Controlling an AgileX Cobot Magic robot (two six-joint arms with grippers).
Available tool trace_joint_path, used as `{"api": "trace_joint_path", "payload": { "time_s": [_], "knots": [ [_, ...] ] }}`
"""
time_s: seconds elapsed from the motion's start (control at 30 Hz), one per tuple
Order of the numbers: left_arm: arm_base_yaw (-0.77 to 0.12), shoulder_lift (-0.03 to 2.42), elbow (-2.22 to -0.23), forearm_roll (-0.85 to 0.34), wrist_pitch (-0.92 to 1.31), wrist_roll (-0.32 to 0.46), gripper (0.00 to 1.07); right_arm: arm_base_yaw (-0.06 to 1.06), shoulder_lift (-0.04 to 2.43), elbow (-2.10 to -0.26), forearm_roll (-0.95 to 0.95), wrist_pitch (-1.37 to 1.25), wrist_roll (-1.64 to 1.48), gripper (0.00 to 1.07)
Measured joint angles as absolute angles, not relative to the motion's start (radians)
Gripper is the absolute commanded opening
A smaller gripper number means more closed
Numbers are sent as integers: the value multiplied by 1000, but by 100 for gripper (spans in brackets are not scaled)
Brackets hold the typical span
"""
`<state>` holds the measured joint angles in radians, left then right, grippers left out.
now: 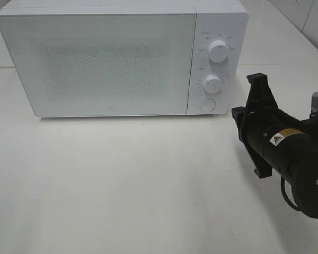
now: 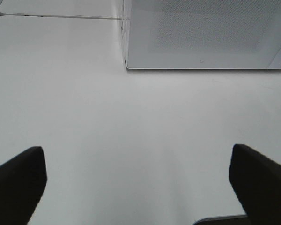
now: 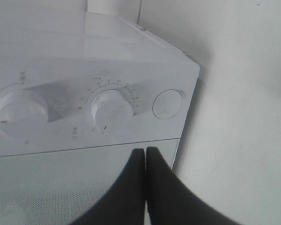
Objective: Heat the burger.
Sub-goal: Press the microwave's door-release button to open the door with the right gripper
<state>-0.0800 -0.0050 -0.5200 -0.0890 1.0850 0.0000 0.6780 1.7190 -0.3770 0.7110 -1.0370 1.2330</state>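
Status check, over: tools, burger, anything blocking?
Left tool open over table. Right tool shut, empty, near microwave. Burger not in view; door closed.

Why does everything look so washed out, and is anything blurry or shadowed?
Exterior high: soft even light, the white microwave barely stands out from the white table. Left wrist: the left gripper shows as two blurred dark shapes. Right wrist: hazy, a grey shadow between the dials, the right gripper soft-edged.
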Motion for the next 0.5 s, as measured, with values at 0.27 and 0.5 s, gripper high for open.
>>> {"api": "trace_joint_path", "payload": {
  "time_s": [0.27,0.5],
  "knots": [
    [-80,-5,-520,-89,1085,0,98,678,1721,-383,774,-1023,1243,0],
    [-80,-5,-520,-89,1085,0,98,678,1789,-451,778,-1014,1270,0]
  ]
}}
